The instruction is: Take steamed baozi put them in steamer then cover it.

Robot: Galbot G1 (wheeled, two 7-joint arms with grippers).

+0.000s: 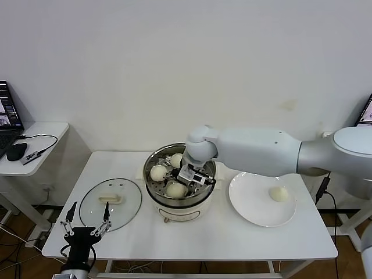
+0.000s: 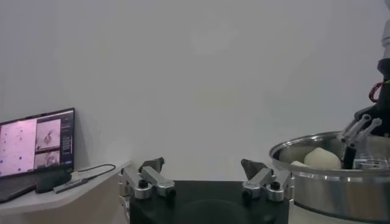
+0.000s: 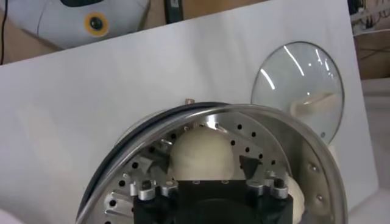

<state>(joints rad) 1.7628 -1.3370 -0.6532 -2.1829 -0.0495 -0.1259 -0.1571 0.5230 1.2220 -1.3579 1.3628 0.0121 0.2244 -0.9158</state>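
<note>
Jaws of your right gripper stand wide around a baozi in the steamer; the left gripper idles open. The bun looks soft and light: hold its sides gently.

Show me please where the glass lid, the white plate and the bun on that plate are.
glass lid (image 1: 110, 204), head view, on the glass just below its cream handle.
white plate (image 1: 251, 204), head view, on a bare part of its surface.
bun on the plate (image 1: 279, 194), head view, on its middle.
</note>
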